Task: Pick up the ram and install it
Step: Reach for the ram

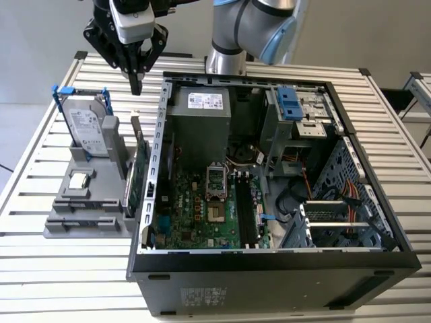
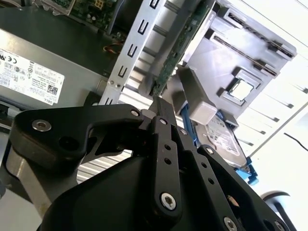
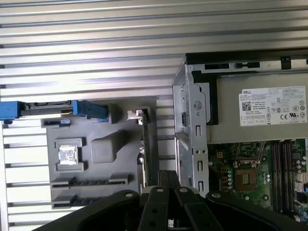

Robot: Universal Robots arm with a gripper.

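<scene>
My black gripper (image 1: 137,85) hangs shut with nothing between its fingers, high over the far end of the grey parts holder (image 1: 60,225), just outside the open computer case (image 1: 269,262). In both wrist views the fingertips (image 2: 161,103) (image 3: 163,176) press together beside the case's metal wall. Two thin dark strips (image 3: 91,181) lie in the holder's long slots; I cannot tell whether either is the ram. The motherboard's long black slots (image 1: 242,210) run beside the CPU socket.
On the holder stand a hard drive (image 1: 88,124) in a blue-handled frame, a square silver chip (image 1: 80,180) and a green expansion card (image 1: 138,178) on edge against the case. A grey power supply (image 1: 199,121) fills the case's far corner. Everything rests on a slatted metal table (image 1: 40,269).
</scene>
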